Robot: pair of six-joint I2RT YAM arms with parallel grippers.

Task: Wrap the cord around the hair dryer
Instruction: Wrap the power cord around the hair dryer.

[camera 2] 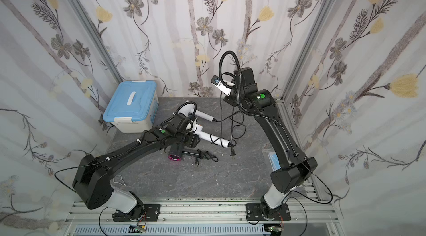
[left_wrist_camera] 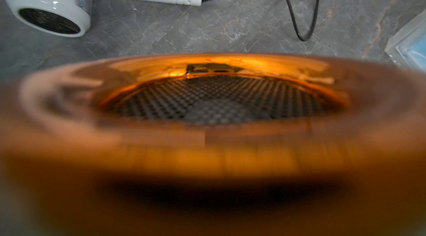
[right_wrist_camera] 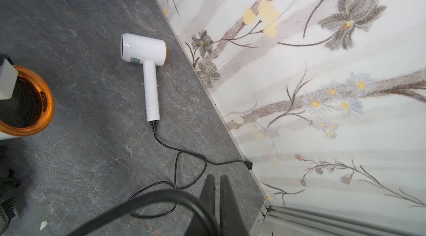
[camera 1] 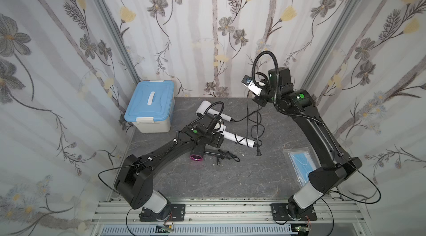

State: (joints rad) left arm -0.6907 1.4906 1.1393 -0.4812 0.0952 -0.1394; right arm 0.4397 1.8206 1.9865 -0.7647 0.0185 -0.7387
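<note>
While the black dryer [camera 1: 199, 150] nearest has its bundle [camera 1: 227, 155] of cord tied beside it, the white dryer [camera 1: 229, 135] behind is only begun. One loop of cord [camera 1: 248, 112] shows round its handle, and the left gripper [camera 1: 214, 140] seems to clasp its head. The right gripper [right_wrist_camera: 217, 181], pressed together on this cord, holds it high. The plug [camera 1: 258, 153] hangs free, so I judge most turns are left. The far dryer [right_wrist_camera: 144, 49] lies unwrapped.

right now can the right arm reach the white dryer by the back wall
Probably, though not at once: the white dryer lies in the open, but the right claw is shut on a cord and must release it first.
</note>
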